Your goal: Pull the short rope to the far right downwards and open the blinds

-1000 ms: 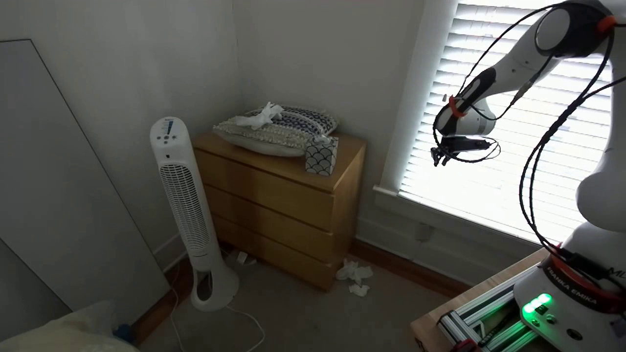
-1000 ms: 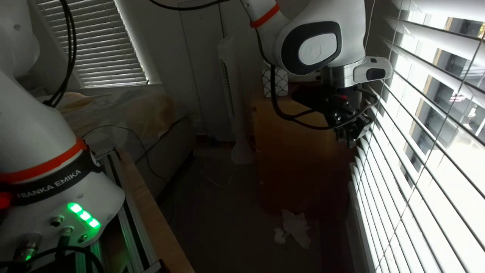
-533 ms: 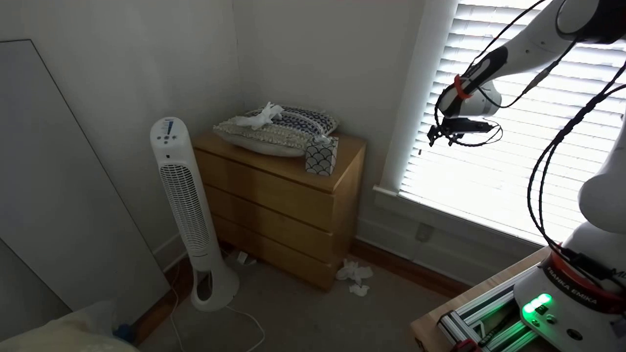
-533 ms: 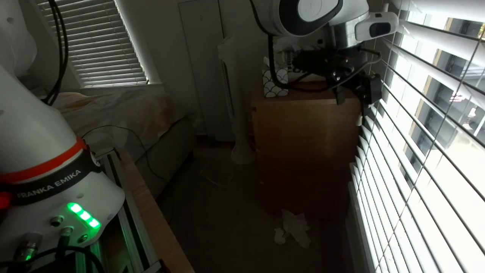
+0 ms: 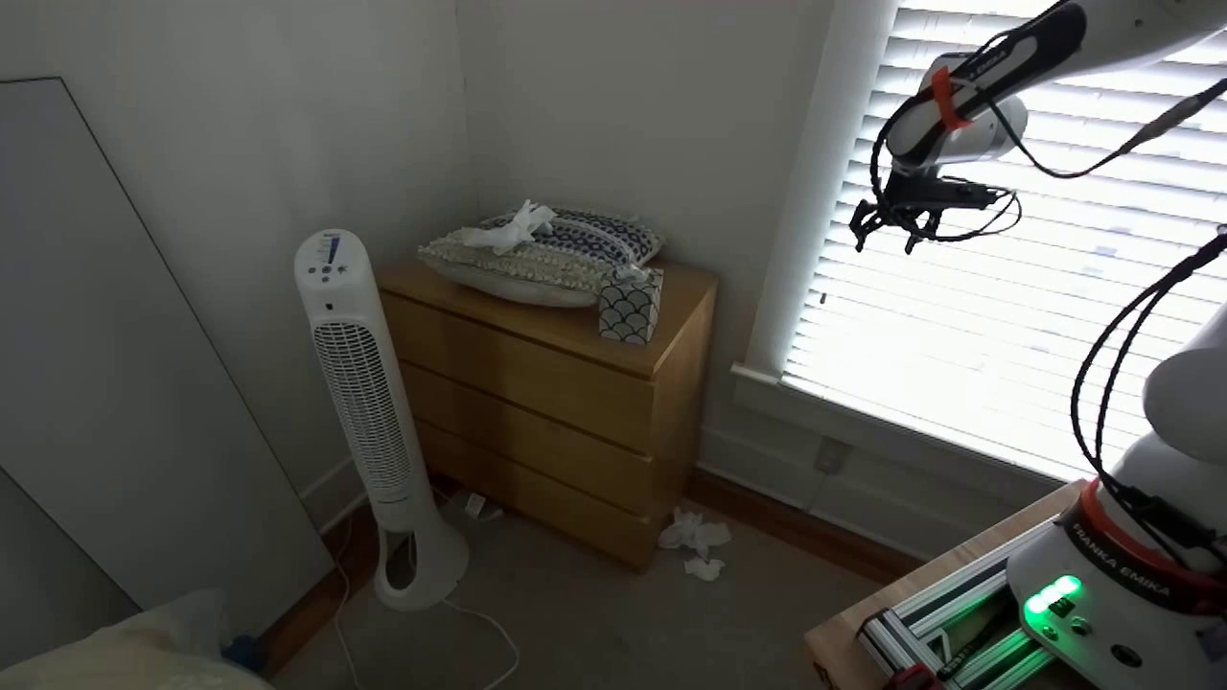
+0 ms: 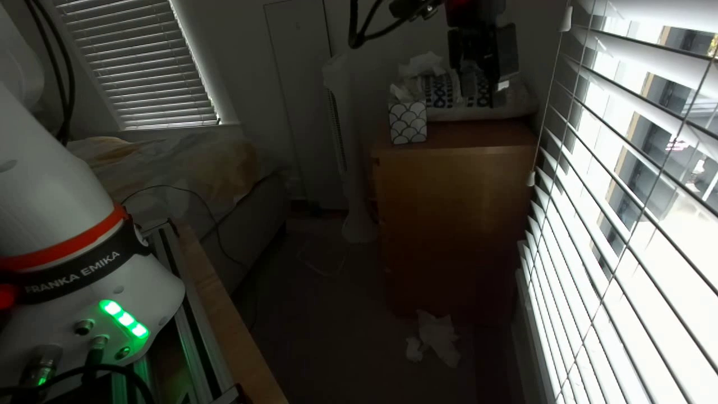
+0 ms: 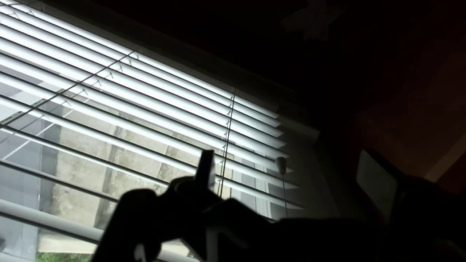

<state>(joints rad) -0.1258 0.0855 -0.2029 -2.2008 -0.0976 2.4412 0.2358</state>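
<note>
White blinds [image 5: 1016, 287] with tilted slats cover the window, with gaps between the slats [image 6: 634, 224]. Along their edge hang two cords: a short rope ends high in a white knob [image 6: 566, 19], and a longer one has a low knob [image 6: 532, 178]. My gripper [image 5: 884, 246] is in front of the blinds, pointing down, jaws spread wide and holding nothing. In an exterior view the gripper [image 6: 481, 73] appears left of both knobs, apart from them. In the wrist view one knob [image 7: 280, 165] shows between the dark fingers [image 7: 205, 169], beyond them; which cord it belongs to I cannot tell.
Beside the window stands a wooden dresser [image 5: 527, 369] with cushions [image 5: 546, 259] and a patterned tissue box [image 5: 630, 307] on top. A white tower fan [image 5: 369, 412] is next to it. Tissues [image 5: 695, 537] lie on the floor. Black cables [image 5: 1093, 402] hang from my arm.
My arm has risen, and the gripper has moved up and away from the blinds' surface. Its fingers have spread from close together to wide apart. Both knobs are now uncovered in an exterior view.
</note>
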